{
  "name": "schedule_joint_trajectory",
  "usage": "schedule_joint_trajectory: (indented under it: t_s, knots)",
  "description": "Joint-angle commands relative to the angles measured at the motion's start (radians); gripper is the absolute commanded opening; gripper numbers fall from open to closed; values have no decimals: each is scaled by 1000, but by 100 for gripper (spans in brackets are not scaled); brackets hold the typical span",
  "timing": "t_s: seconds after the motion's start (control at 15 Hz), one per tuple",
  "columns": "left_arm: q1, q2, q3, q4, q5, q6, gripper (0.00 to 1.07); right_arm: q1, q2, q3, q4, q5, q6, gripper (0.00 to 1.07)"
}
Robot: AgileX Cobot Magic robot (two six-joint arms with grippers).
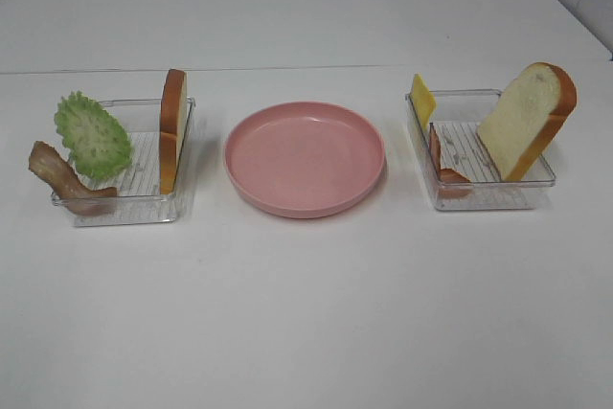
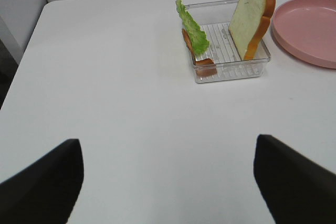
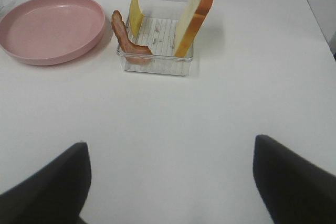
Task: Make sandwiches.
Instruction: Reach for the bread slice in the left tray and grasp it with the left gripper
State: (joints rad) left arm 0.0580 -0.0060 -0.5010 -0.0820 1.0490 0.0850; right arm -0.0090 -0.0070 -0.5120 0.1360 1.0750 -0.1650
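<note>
The sandwich parts stood unstacked, split between two clear trays. In the left tray (image 1: 124,210) the left bread slice (image 1: 172,126) stood on edge against the wall nearest the pink plate (image 1: 305,155). The lettuce leaf (image 1: 91,136) leaned at the far side, and the left bacon strip (image 1: 62,179) hung over the outer rim. In the right tray (image 1: 488,196) the right bread slice (image 1: 527,120) leaned against the outer wall, while the cheese slice (image 1: 421,101) and the right bacon strip (image 1: 442,168) rested against the wall beside the plate. The plate lay between the trays on the white table (image 1: 306,313). My left gripper (image 2: 167,140) and my right gripper (image 3: 169,141) hung above bare table, well short of the trays, both spread wide and holding nothing.
</note>
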Motion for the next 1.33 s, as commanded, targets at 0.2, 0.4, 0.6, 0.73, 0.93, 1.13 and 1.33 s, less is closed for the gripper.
schedule_joint_trajectory:
  t_s: [0.2,0.4,0.6,0.73,0.93,1.13,1.33]
  knots:
    - [1,-19,1,-4,-10,-3,84,-2,-13,4,1,-6,-11,79]
    - [1,-19,1,-4,-10,-3,84,-2,-13,4,1,-6,-11,79]
    - [1,-19,1,-4,-10,-3,84,-2,-13,4,1,-6,-11,79]
    - [1,-19,1,-4,-10,-3,84,-2,-13,4,1,-6,-11,79]
    - [1,-19,1,-4,-10,-3,84,-2,-13,4,1,-6,-11,79]
    - [1,-19,1,-4,-10,-3,84,-2,-13,4,1,-6,-11,79]
    - [1,-19,1,-4,-10,-4,84,-2,-13,4,1,-6,-11,79]
